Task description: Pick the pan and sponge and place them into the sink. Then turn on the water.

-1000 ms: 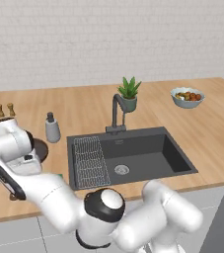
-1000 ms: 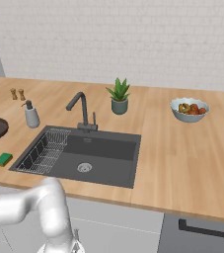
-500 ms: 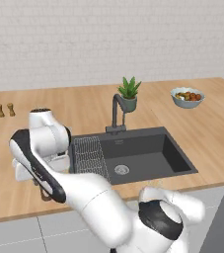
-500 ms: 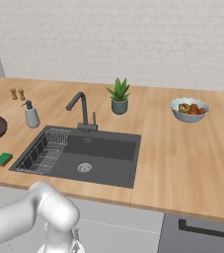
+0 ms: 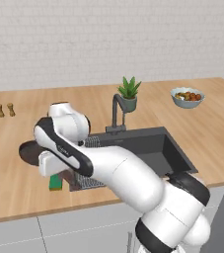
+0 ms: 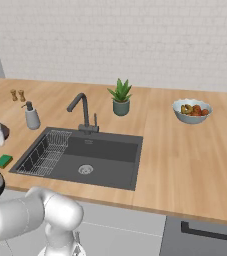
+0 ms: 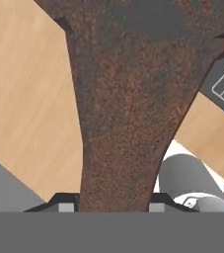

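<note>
Since the pan (image 7: 128,99) has to go in the sink (image 6: 110,150), the pincer (image 7: 112,205) is squeezed tight on its long handle w/ the pan at 9 o'clock of the sink on the surface (image 6: 185,155), sponge (image 6: 3,161) nearby.

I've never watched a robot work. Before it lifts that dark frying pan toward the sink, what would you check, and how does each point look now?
1. Hand closed around the dark brown frying pan's handle: ok, a finger sits on each side.
2. Pan off the wooden counter: cannot tell.
3. Dark grey sink basin free for the pan: ok.
4. Curved dark faucet running: not ok, no stream, though that step comes last.
5. Small green sponge in the sink: not ok, on the counter.
</note>
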Robot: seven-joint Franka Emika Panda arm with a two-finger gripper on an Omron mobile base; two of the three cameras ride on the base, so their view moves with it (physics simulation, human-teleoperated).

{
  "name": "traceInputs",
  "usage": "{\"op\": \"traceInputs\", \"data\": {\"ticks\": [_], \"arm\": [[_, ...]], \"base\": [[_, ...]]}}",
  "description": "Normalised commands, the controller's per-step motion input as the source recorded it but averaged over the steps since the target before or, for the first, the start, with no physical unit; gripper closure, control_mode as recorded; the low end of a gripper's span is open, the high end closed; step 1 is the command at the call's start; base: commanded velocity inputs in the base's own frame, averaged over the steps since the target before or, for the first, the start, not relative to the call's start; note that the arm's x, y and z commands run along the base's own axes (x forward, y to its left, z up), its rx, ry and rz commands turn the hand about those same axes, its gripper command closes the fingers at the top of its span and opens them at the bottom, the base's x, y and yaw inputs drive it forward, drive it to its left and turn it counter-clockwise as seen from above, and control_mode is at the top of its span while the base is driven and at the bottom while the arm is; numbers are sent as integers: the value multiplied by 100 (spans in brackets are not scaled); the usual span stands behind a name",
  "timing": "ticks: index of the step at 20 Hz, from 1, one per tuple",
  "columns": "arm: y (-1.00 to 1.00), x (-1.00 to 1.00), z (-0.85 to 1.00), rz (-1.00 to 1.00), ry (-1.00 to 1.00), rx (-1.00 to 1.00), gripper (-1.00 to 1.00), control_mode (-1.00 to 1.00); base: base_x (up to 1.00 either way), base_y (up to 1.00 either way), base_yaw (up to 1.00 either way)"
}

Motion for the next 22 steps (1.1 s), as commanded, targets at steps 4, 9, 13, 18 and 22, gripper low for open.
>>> {"op": "traceInputs", "data": {"ticks": [4, 9, 13, 18, 22], "arm": [[-50, 4, -3, 30, -16, 0, 100, -100], [-60, 0, 0, 27, -29, 2, 100, -100], [-66, 2, 0, 25, -28, 6, 100, -100], [-64, 4, 0, 24, -22, 7, 100, -100], [-68, 0, 4, 26, -7, 4, 100, -100]], "base": [[0, 0, 0], [0, 0, 0], [0, 0, 0], [0, 0, 0], [0, 0, 0]]}}
